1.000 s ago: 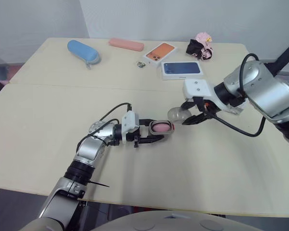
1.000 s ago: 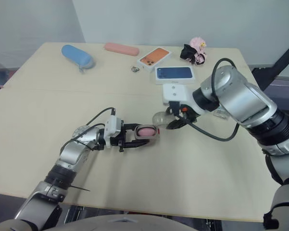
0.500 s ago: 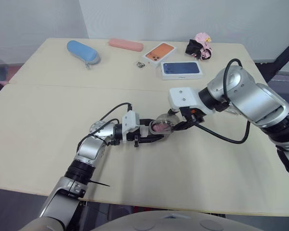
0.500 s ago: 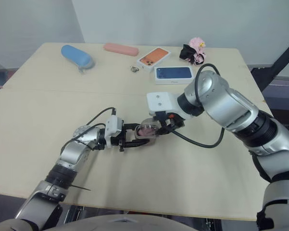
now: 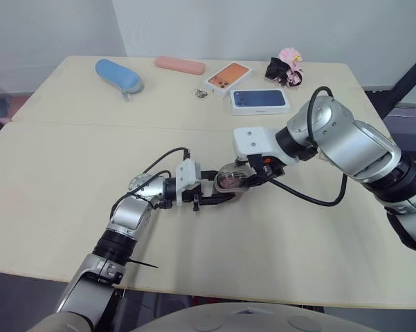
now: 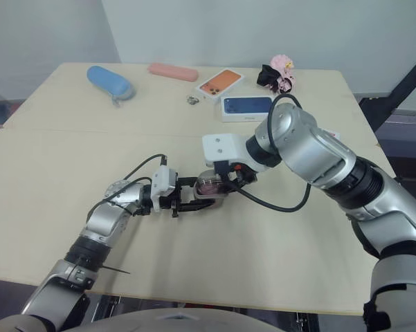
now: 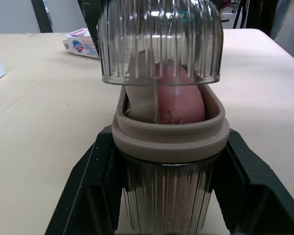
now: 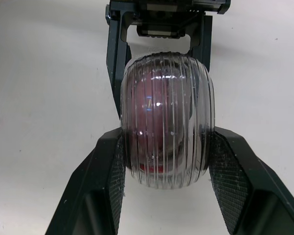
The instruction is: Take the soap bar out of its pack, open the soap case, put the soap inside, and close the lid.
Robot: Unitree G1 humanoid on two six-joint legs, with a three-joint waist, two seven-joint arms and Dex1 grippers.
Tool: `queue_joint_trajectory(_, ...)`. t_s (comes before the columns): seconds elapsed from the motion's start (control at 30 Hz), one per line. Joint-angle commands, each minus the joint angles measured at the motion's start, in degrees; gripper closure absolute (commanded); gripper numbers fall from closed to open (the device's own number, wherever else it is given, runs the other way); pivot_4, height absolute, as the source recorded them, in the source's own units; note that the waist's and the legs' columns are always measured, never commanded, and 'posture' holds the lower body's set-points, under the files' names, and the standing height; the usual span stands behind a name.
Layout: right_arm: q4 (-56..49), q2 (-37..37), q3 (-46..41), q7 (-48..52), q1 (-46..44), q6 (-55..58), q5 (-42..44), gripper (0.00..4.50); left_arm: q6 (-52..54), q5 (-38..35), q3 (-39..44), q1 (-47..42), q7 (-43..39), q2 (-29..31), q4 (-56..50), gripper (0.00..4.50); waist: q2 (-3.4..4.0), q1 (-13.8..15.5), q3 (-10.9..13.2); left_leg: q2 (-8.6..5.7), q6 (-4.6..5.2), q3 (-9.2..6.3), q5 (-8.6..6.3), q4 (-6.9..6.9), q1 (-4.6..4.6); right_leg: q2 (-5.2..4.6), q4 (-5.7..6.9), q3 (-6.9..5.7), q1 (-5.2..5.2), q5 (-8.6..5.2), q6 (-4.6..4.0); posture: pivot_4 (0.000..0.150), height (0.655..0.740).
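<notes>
The soap case base (image 7: 169, 147), clear ribbed plastic with a beige rim, stands mid-table with my left gripper (image 5: 221, 193) shut on it. A pink soap bar (image 7: 178, 100) lies inside. My right gripper (image 5: 252, 178) is shut on the clear ribbed lid (image 8: 167, 117) and holds it just above the base (image 5: 230, 184), a small gap still showing between lid (image 7: 159, 41) and rim. The empty soap pack (image 7: 80, 41) lies on the table to the right of the case.
At the back of the table lie a blue glasses case (image 5: 118, 73), a pink pouch (image 5: 181, 65), an orange phone box (image 5: 230, 75), a blue phone box (image 5: 261, 100) and a pink-and-black toy (image 5: 286, 68). A small metal object (image 5: 202, 93) sits near the orange box.
My right gripper has carried the lid leftward from beside the case to directly over the base and lowered it. The left gripper has kept still, holding the base.
</notes>
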Motion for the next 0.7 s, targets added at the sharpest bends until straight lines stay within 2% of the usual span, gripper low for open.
queue_joint_trajectory(0.03,-0.8,0.27,1.93,-0.37,-0.05,1.9,-0.98,2.54,-0.8,-0.8,0.61,-0.32,0.32,-0.29,-1.44,2.57,-0.01,-0.14,-0.03,0.0,-0.01,0.0,0.0,0.0,0.01,-0.02,0.01,0.0,0.01,0.0,0.0,0.15,0.74)
queue_joint_trajectory(0.37,-4.64,0.16,1.46,1.37,-1.79,7.44,1.49,2.54,-0.7,-0.73,0.65,-0.14,0.5,-0.04,-1.58,2.57,0.0,-0.18,-0.05,0.0,-0.02,0.0,0.01,0.0,0.0,-0.01,0.02,0.0,0.01,0.0,0.0,0.15,0.74)
queue_joint_trajectory(0.7,-2.89,1.49,2.94,-0.72,-0.65,7.26,0.12,2.54,-0.71,-0.68,0.63,-0.21,0.65,-0.15,-1.52,2.57,-0.01,-0.22,-0.07,0.0,-0.02,0.0,0.01,0.0,0.01,-0.02,0.02,0.01,0.01,0.0,0.0,0.15,0.74)
